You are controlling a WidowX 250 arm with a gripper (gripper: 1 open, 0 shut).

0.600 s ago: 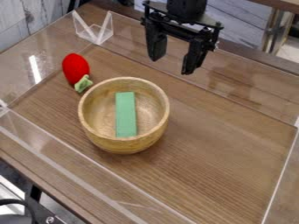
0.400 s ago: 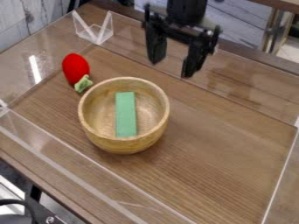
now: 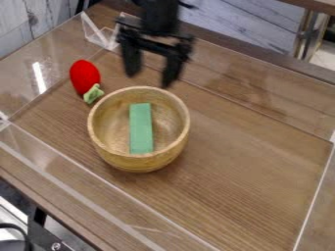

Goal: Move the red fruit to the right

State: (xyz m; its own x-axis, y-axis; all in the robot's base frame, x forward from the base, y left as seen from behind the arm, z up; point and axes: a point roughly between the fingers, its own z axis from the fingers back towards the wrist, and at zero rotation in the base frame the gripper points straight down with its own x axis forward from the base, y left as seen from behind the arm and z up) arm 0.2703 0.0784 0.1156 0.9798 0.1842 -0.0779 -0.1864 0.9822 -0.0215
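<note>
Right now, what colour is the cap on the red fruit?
Light green, seen in the camera view, above the bowl's rim.

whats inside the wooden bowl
A flat green rectangular block lies inside the wooden bowl, leaning toward its near wall. Whatever is directly beneath the block is covered, so that part of the bowl's floor cannot be seen.

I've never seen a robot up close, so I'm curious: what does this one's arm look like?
The part of the arm in view, near the top, is all dark, close to black, with narrow, branching shapes toward the gripper end. It is blurred here, so I can't make out any cables, markings or the exact shape of the fingers.
</note>
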